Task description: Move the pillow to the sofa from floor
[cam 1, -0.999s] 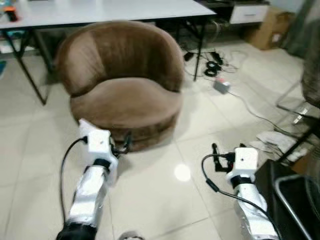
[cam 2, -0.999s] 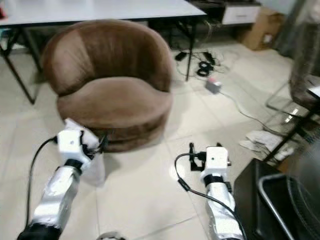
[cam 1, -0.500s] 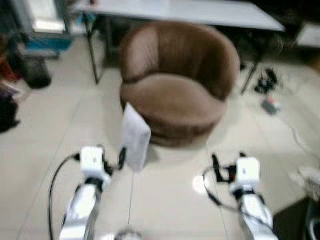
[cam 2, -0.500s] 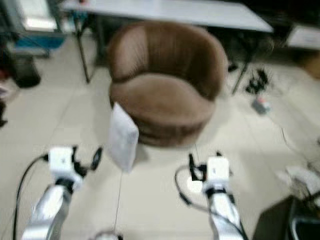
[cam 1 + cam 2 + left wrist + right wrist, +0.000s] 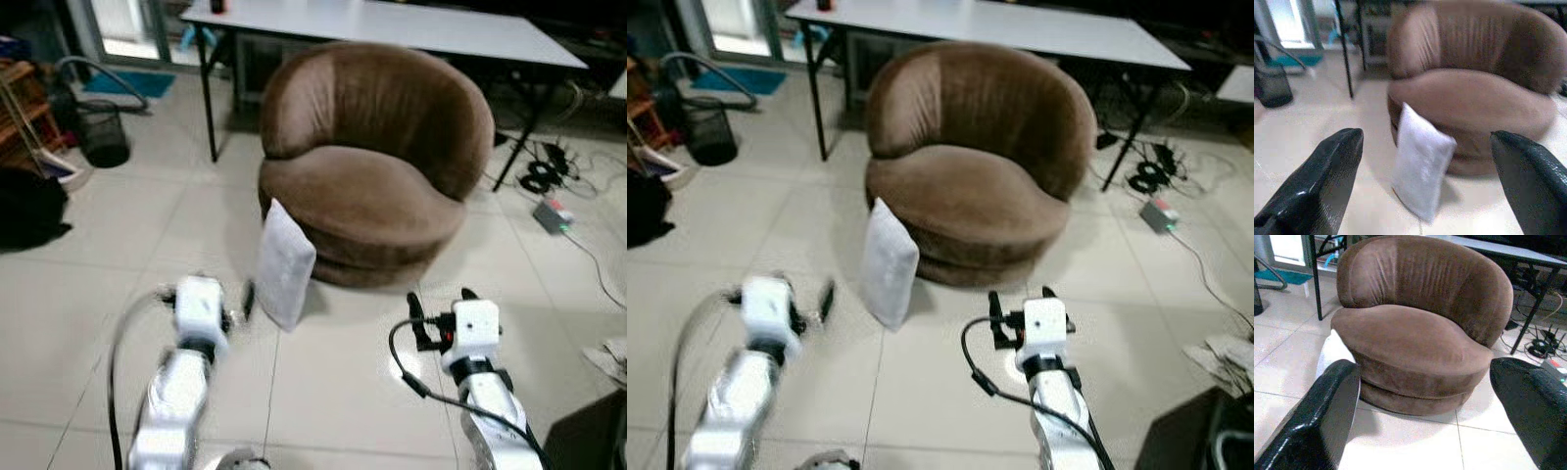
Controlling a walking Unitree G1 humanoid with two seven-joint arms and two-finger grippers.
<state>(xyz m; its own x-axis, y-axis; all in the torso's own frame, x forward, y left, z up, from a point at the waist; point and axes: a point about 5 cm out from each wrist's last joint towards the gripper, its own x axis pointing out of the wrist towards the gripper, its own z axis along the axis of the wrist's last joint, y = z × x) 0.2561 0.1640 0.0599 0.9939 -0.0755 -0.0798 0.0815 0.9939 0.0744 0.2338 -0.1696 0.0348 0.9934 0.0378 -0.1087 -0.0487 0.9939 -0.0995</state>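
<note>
Just beyond the left end effector (image 5: 235, 305), the pillow (image 5: 283, 264) leans against the sofa (image 5: 377, 162).

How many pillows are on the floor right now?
1. A white rectangular pillow stands on edge on the tiled floor, leaning against the front base of the round brown velvet sofa chair. Others may be hidden behind the chair.
</note>
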